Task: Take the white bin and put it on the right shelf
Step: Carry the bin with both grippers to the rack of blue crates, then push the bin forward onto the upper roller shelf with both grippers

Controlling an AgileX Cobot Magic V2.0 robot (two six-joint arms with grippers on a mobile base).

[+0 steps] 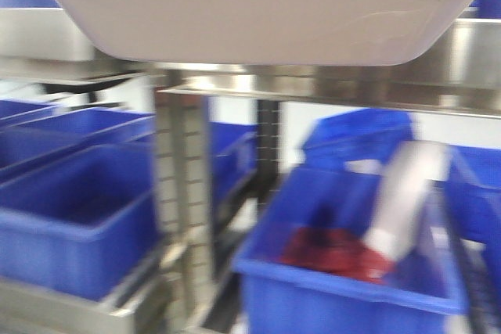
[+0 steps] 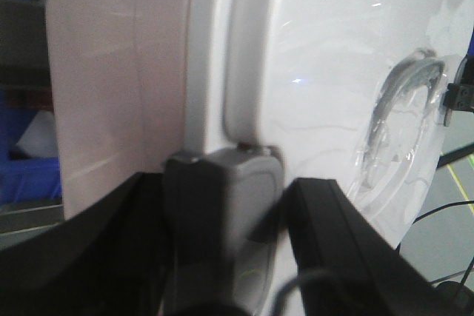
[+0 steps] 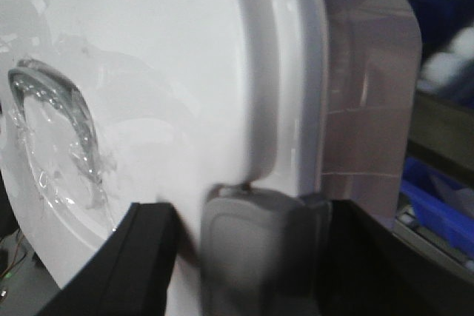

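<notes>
White bin (image 1: 258,17) | by right shelf (image 1: 352,93) | L hand (image 2: 229,205), R hand (image 3: 252,231) clamped on rim

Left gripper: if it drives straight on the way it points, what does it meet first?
The white bin itself: the left gripper straddles the grey clip on its lid edge, so there is no free travel. Anything beyond the bin is hidden in the wrist view.

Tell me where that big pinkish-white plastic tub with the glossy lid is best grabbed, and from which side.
At the protruding lid rim, at opposite ends, one gripper from each side. The large pinkish-white plastic tub looks too broad for one gripper, and its walls are smooth and rounded; the rim offers an edge to pinch. The left gripper and right gripper are placed there.
</notes>
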